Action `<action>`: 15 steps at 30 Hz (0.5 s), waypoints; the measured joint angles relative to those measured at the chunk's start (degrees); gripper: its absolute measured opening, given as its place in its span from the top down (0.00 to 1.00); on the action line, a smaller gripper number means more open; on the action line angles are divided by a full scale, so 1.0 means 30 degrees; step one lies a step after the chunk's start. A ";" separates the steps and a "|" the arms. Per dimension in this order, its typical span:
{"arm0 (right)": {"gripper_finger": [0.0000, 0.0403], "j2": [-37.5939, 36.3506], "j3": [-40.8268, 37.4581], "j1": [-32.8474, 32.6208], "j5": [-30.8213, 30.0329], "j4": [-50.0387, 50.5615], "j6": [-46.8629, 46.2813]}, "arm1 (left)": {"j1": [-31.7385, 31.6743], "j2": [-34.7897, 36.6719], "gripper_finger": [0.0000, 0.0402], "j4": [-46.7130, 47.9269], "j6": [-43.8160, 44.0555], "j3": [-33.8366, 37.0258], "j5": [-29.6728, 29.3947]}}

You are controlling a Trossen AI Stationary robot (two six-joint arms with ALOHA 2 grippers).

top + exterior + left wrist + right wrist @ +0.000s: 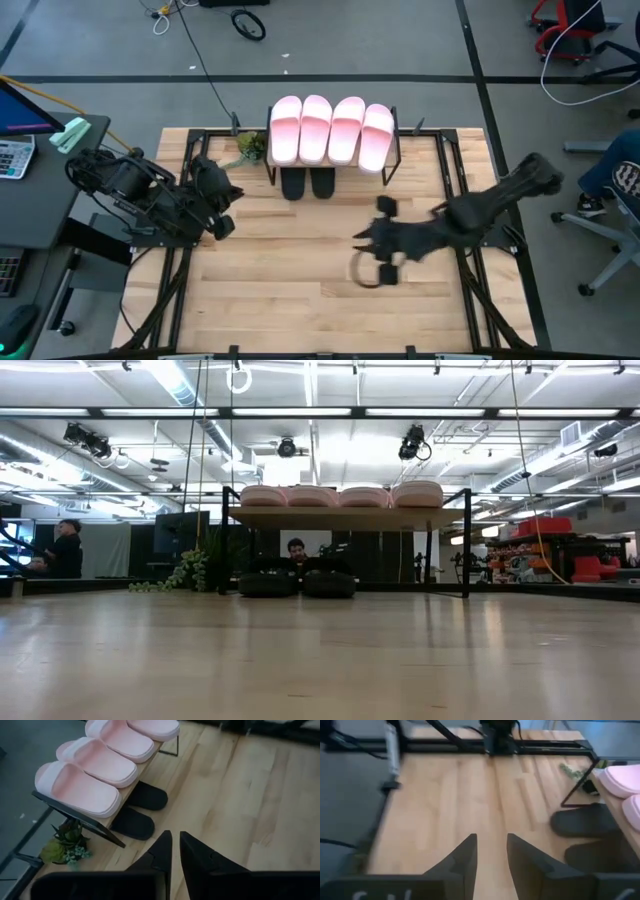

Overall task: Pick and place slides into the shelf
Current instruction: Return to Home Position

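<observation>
Top-down, the shelf (340, 518) sits at the 12 o'clock edge of the counter (290, 310), and all six slides are parked at it. The four pink slides (316, 128) lie on top in a row, side by side and touching, and they pretty much cover the whole top. The two black slides (293, 184) are underneath on the counter, also side by side. They're under the 9 o'clock half of the shelf, with their ends poking out on the 6 o'clock side. A little green plant (250, 147) stands just beside the shelf's 9 o'clock end.

The left end effector (225, 192) hangs over the counter at about 10 o'clock, near the plant and just off that end of the shelf. Its fingers are nearly pressed together, with only a thin slit of wood showing between them, and it isn't gripping anything.

The right end effector (365, 245) is near the middle of the counter, a touch toward 3 o'clock and at 6 o'clock from the shelf, well apart from it. Its fingers are parted with bare wood showing in the gap, so it's empty too (its own camera catches the black slides off to one side).

The low camera also shows a person (65, 550) far off in the room behind.
</observation>
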State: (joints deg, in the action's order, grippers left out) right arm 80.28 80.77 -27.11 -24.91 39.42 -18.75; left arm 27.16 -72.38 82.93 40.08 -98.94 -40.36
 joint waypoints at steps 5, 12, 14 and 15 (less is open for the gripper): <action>0.72 -0.3000 -0.1508 -0.2184 -0.2216 0.1041 -0.1198 | 0.1350 0.1487 0.91 0.0017 0.0893 -0.0007 -0.0434; 0.73 -0.7054 -0.9121 -0.5602 -0.6731 -0.1754 -0.4463 | 0.4189 0.4297 0.94 -0.0778 0.1929 0.3078 -0.4002; 0.72 -0.8354 -1.1800 -0.6260 -0.7276 -0.4149 -0.4855 | 0.4600 0.5427 0.94 -0.1556 0.2561 0.5231 -0.4871; 0.72 -0.8985 -1.3079 -0.6493 -0.7376 -0.5419 -0.4819 | 0.4676 0.6081 0.94 -0.1954 0.2985 0.6435 -0.5138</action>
State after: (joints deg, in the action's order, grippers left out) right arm 53.33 41.53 -46.59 -47.03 23.17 -33.21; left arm 41.19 -54.14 77.07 49.03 -79.63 -55.77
